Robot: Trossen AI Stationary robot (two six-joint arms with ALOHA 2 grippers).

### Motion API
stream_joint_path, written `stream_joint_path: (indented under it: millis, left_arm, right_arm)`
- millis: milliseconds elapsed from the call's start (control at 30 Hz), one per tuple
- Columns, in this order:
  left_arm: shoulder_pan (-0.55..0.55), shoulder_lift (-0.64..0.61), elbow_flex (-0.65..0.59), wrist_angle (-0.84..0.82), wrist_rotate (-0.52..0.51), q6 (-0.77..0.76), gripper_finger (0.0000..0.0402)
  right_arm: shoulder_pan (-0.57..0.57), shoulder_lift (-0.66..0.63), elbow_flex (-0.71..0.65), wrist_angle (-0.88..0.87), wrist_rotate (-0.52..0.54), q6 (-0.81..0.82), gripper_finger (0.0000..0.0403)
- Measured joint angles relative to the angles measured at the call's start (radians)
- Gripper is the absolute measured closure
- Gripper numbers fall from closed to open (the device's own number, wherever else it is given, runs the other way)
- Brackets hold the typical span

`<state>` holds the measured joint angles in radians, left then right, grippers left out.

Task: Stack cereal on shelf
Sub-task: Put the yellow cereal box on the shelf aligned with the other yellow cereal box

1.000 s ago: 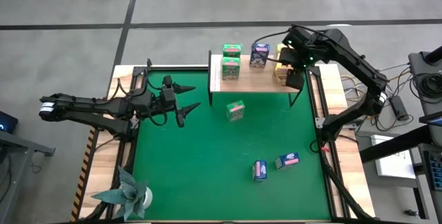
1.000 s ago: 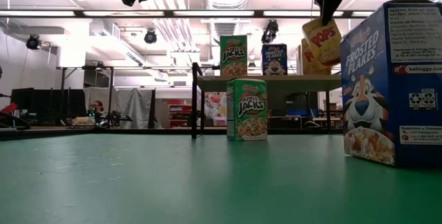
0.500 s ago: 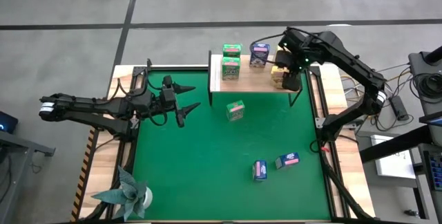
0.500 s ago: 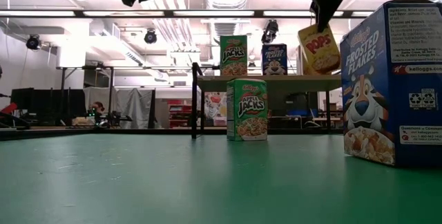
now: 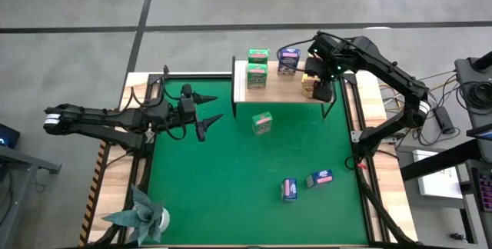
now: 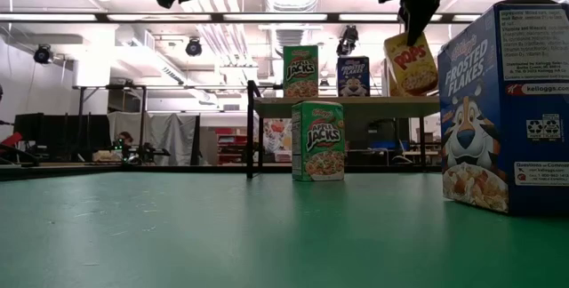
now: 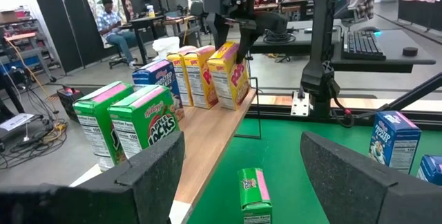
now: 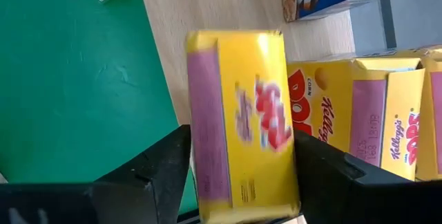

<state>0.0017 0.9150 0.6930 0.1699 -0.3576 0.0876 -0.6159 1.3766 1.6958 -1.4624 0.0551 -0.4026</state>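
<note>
The shelf [image 5: 280, 87] stands at the mat's far edge. On it are two green cereal boxes [image 5: 257, 64], a blue one [image 5: 289, 60] and two yellow ones [image 8: 366, 124]. My right gripper [image 5: 323, 80] hovers over the shelf's right part, shut on a third yellow box [image 6: 411, 64], next to the two yellow ones. A green box [image 5: 262, 123] stands upright on the mat. Two blue boxes [image 5: 289, 190] [image 5: 320, 178] sit nearer. My left gripper [image 5: 215, 107] hangs open over the mat's left side, away from all boxes. My right gripper pinches the yellow box by its upper end [image 6: 413, 37] between its two fingers [image 8: 162, 165], coming from above and pointing down. The box hangs tilted below the fingers. Its lower edge [image 6: 411, 92] is just over the shelf board; I cannot tell whether it touches.
A folded teal paper plant [image 5: 142, 214] sits at the mat's near left corner. The green mat [image 5: 231, 180] has open room in its middle and on its left. Black metal rails run along the table's left and right sides. A person sits in the room beyond.
My right gripper has carried the yellow box a little toward the table's left and near edge and slightly down. The box now hangs close over the shelf board beside the two yellow boxes. The left arm has kept still.
</note>
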Motion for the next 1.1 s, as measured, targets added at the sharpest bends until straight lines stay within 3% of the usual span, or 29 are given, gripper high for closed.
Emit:
stream_joint_path:
  millis: [167, 367, 800, 1100]
  left_arm:
    - [0.000, 0.000, 0.000, 0.000, 0.000, 0.000, 0.0129]
    - [0.000, 0.000, 0.000, 0.000, 0.000, 0.000, 0.0129]
    - [0.000, 0.000, 0.000, 0.000, 0.000, 0.004, 0.0129]
    - [0.000, 0.000, 0.000, -0.006, 0.000, 0.024, 0.0129]
  right_arm:
    - [0.000, -0.002, 0.000, -0.012, 0.077, -0.001, 0.0173]
    - [0.000, -0.009, 0.000, -0.017, 0.086, -0.001, 0.0163]
    - [0.003, -0.050, 0.000, -0.017, 0.085, 0.048, 0.0189]
    - [0.003, -0.050, 0.029, 0.003, 0.076, 0.193, 0.0193]
